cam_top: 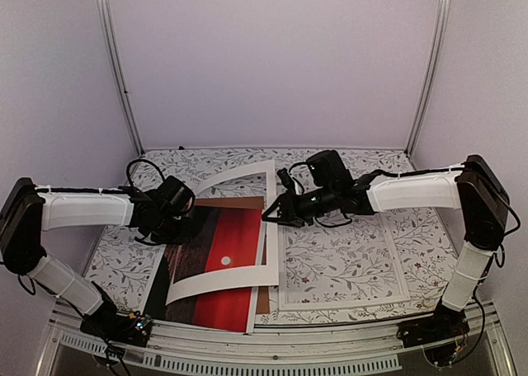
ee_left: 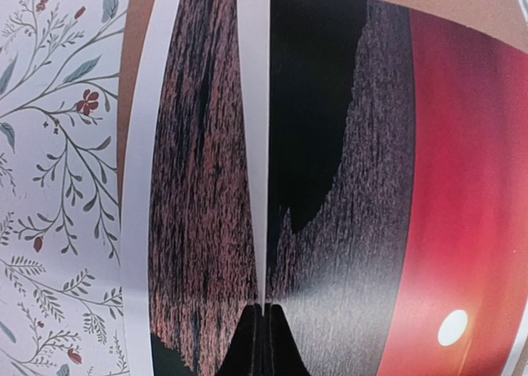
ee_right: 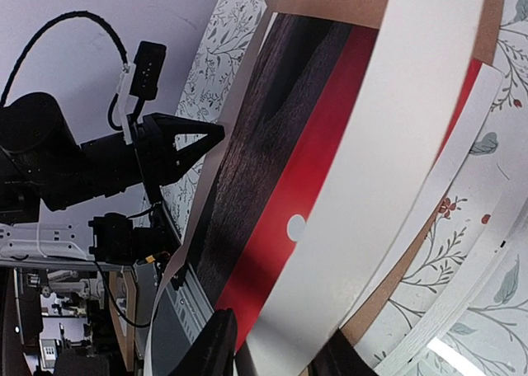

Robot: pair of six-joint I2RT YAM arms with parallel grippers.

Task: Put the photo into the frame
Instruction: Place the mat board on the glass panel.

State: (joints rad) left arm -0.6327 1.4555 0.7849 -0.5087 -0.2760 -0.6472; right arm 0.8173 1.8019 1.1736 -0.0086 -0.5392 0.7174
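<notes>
The photo (cam_top: 239, 227), a red sunset print with a small white sun, lies flat on a brown backing board (cam_top: 239, 202) at the left of the table. Over it arches a wide white window mat (cam_top: 223, 279), bowed and lifted off the print. My left gripper (cam_top: 180, 224) (ee_left: 264, 310) is shut on the mat's left band (ee_left: 252, 104), seen edge-on. My right gripper (cam_top: 266, 213) (ee_right: 276, 355) is at the mat's raised right band (ee_right: 396, 145), which passes between its fingers, still apart. The frame (cam_top: 346, 302), thin and white, lies flat to the right, next to the board.
A floral cloth (cam_top: 346, 166) covers the table and shows through the frame's pane. The frame's rim (ee_right: 408, 351) lies close beside the board's right edge. Grey walls and metal posts (cam_top: 120, 71) enclose the back. The table's front rail (cam_top: 272, 343) runs just below the print.
</notes>
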